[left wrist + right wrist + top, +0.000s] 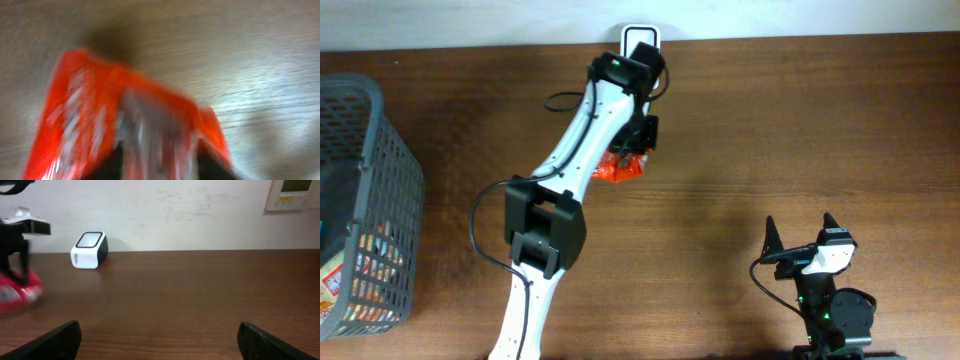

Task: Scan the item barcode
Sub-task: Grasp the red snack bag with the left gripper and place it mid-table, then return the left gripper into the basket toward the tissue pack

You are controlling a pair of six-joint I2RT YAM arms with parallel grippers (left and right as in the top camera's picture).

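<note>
Across the whole overhead view runs a dark wooden table (770,120), a pale wall (190,210) behind its far edge. At the table's left end stands a grey wire basket (380,150), printed packets (345,285) lying in its bottom. The left arm (570,150), white with black joints, reaches from the near edge diagonally up toward the far middle of the table. The right arm (835,310) sits folded at the near right, well apart from everything else.

The left gripper (636,148) hangs directly over the red snack packet (623,168), just in front of the barcode scanner (641,38). Motion blur in the left wrist view smears the packet (125,115) across most of the frame, so I cannot tell whether the jaws are clamped on it or apart. From the right wrist view one dark finger of the left gripper (17,265) comes down to the packet (17,292), which is low at the table surface; contact with the wood is unclear.

The right gripper (800,230) has its fingers (55,340) spread wide with nothing between them.

The scanner (90,249) is a small white box with a dark window on top, against the wall, near the packet but not touching it. A beige wall panel (295,192) is at the upper right.
</note>
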